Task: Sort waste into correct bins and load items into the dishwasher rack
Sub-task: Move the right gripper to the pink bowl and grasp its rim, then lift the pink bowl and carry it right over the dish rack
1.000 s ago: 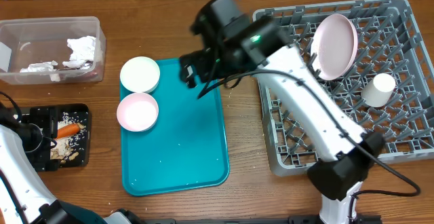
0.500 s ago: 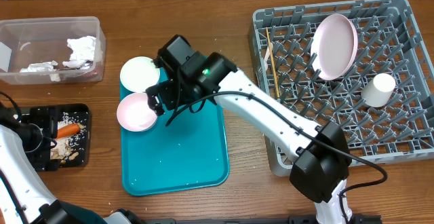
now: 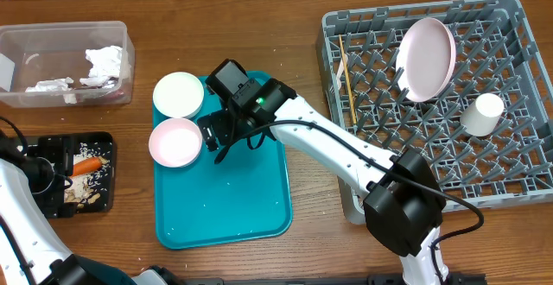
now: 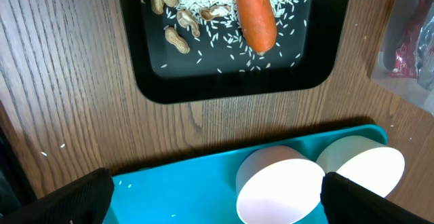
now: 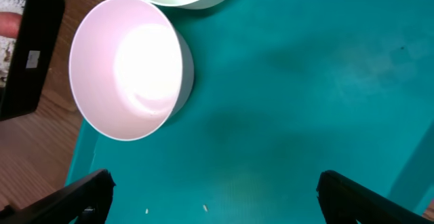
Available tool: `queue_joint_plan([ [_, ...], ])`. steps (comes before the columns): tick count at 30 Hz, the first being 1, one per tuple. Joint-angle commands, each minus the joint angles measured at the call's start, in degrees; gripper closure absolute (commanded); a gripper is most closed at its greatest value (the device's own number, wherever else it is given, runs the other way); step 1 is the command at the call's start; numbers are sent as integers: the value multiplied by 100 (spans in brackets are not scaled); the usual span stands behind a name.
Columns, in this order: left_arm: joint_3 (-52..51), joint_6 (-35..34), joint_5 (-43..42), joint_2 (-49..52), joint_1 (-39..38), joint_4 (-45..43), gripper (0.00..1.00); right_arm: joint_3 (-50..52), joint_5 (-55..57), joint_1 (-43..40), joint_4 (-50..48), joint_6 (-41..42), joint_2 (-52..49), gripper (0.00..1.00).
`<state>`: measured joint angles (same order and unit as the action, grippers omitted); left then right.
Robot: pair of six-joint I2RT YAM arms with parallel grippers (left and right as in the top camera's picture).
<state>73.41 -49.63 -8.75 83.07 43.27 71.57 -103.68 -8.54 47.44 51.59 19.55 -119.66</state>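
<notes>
Grey dishwasher rack (image 3: 484, 173) sits right, part-loaded. On the teal tray (image 3: 233, 190) the pink bowl (image 3: 174, 142) waits, with the right gripper (image 5: 213, 190) hovering beside it, fingers spread and empty. Bowl pickup looks to be in hand; next, straddle its rim and close.

Bowls (image 3: 175, 141) on tray (image 3: 233, 190), left of rack (image 3: 488, 160)

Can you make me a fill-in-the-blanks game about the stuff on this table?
1. The orange carrot lies in the shallow ____ rectangular tray.
2. The small pink bowl and small white bowl sit on the big ____ serving tray.
3. The crumpled white paper napkins lie in the ____ rectangular plastic tub.
4. The open right gripper hovers nearest the ____ bowl.
Missing words: black, teal, clear, pink.
</notes>
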Motion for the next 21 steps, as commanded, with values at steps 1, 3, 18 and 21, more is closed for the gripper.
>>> queue_joint_plan([
  [1, -24, -96, 59, 9, 22, 13, 0, 24, 74, -24, -31, 42, -7, 0],
  [3, -24, -96, 59, 9, 22, 13, 0, 24, -151, -13, -31, 42, -7, 0],
  [18, -24, -98, 59, 9, 22, 13, 0, 87, -903, 162, -1054, 916, -146, 1],
  [21, -24, -96, 59, 9, 22, 13, 0, 87, -800, 330, -1246, 929, -455, 3],
])
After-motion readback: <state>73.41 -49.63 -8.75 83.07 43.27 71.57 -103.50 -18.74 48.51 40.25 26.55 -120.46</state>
